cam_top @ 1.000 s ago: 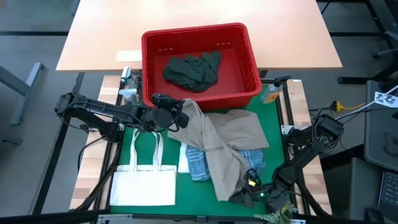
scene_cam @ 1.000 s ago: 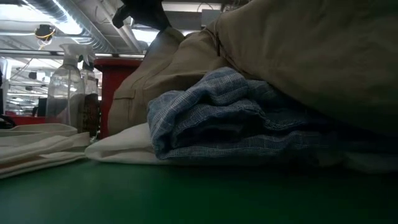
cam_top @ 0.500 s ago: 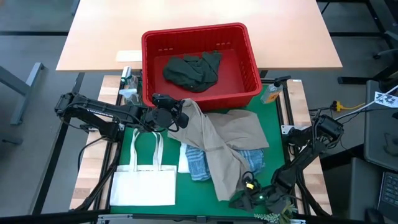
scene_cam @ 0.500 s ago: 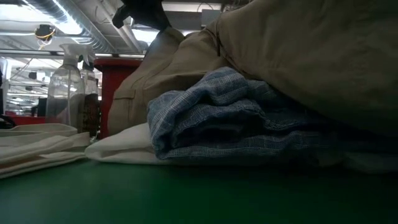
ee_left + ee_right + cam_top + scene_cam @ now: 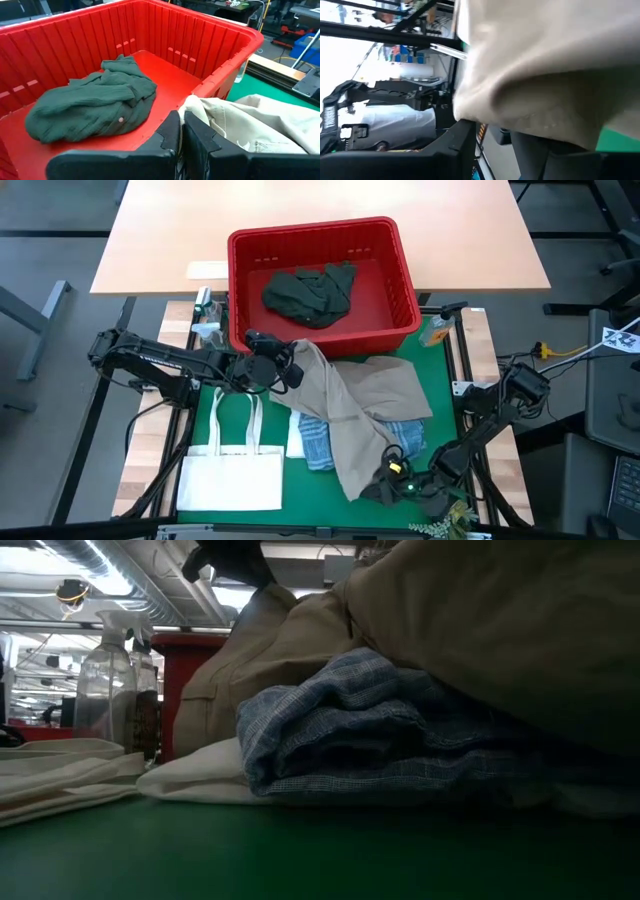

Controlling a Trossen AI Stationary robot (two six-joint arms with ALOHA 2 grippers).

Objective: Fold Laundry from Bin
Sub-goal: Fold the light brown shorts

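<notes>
High view, left pincer (image 5: 290, 370) clamped on beige garment (image 5: 365, 405) beside red bin (image 5: 400, 275), right pincer (image 5: 385, 485) at garment's near edge, spread untellable.

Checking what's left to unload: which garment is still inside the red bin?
The dark green garment, crumpled alone in the red bin. The beige and blue-striped garments lie outside on the green mat.

White tote bag (image 5: 231, 470) lies flat on my green mat (image 5: 300, 498), handles stretched toward the far side. Clear spray bottle (image 5: 103, 675) stands at the mat's left edge. Beyond the mat, a pale wooden desk (image 5: 160, 230) carries a small white card (image 5: 206, 269).
</notes>
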